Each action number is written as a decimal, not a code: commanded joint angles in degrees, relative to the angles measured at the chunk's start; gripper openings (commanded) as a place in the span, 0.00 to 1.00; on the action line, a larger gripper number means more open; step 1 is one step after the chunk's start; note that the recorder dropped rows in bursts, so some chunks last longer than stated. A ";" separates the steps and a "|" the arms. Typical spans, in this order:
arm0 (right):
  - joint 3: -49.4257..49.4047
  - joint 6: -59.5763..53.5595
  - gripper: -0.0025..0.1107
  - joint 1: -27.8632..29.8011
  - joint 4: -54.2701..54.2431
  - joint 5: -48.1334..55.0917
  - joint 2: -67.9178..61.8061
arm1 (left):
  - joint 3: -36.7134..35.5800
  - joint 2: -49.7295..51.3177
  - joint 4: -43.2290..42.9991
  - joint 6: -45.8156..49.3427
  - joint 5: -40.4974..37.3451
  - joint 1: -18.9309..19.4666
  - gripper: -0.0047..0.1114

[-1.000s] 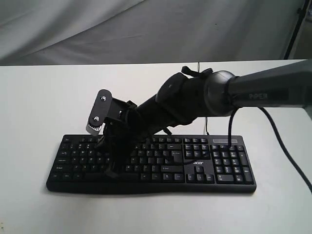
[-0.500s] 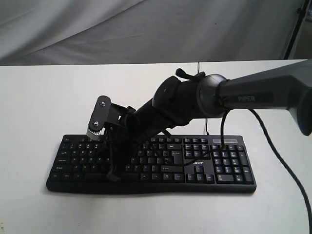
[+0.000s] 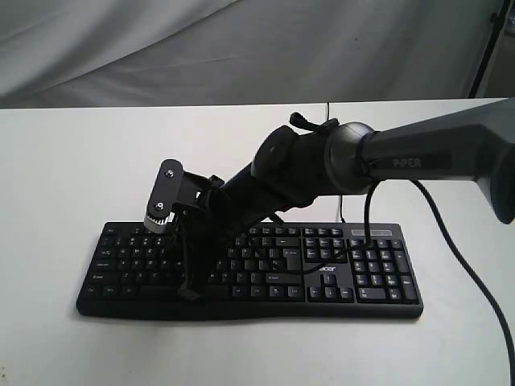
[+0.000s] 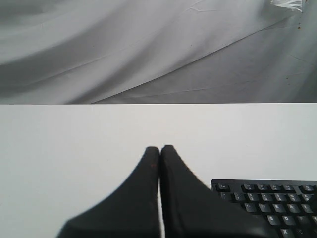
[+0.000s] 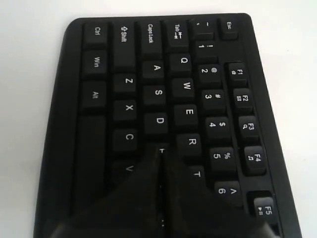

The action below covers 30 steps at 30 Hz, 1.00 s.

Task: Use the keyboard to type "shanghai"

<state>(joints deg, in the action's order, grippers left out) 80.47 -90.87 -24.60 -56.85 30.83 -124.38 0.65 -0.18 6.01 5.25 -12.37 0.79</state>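
Note:
The black keyboard (image 3: 322, 269) lies across the white table, its acer logo to the right of the middle. My right arm reaches across to its left half. The right gripper (image 3: 190, 291) points steeply down, shut and empty, its tips at the lower key rows. In the right wrist view the right gripper (image 5: 161, 148) sits over the F key of the keyboard (image 5: 158, 91), just beside D; whether it touches the key I cannot tell. My left gripper (image 4: 159, 148) is shut with nothing in it, over bare table beside the keyboard's Esc corner (image 4: 270, 198). It does not show in the exterior view.
The white table (image 3: 80, 161) carries only the keyboard. A grey cloth backdrop (image 3: 241, 48) hangs behind it. The keyboard's thin cable (image 3: 327, 108) runs off the far edge. The right arm's black cable (image 3: 463, 241) loops down past the number pad.
The right gripper has dropped a little. It has stayed shut.

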 commanded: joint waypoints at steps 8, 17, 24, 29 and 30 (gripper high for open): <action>0.34 0.25 0.02 -0.01 0.65 0.03 0.03 | -0.03 0.18 0.23 -0.07 0.14 -0.23 0.05; 0.34 0.25 0.02 -0.01 0.77 0.03 0.03 | -0.03 0.18 0.23 -0.07 0.14 -0.23 0.05; 0.34 0.25 0.02 -0.01 0.77 0.03 0.03 | -0.03 0.18 0.23 -0.07 0.14 -0.23 0.05; 0.34 0.25 0.02 -0.01 1.03 0.14 -0.07 | -0.03 0.18 0.23 -0.07 0.14 -0.23 0.05; 0.34 0.25 0.02 -0.01 1.03 0.14 -0.20 | -0.03 0.18 0.23 -0.07 0.14 -0.23 0.05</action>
<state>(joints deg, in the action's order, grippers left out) 80.47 -90.73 -24.60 -56.16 30.83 -124.38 0.65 -0.18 6.01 5.25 -12.37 0.79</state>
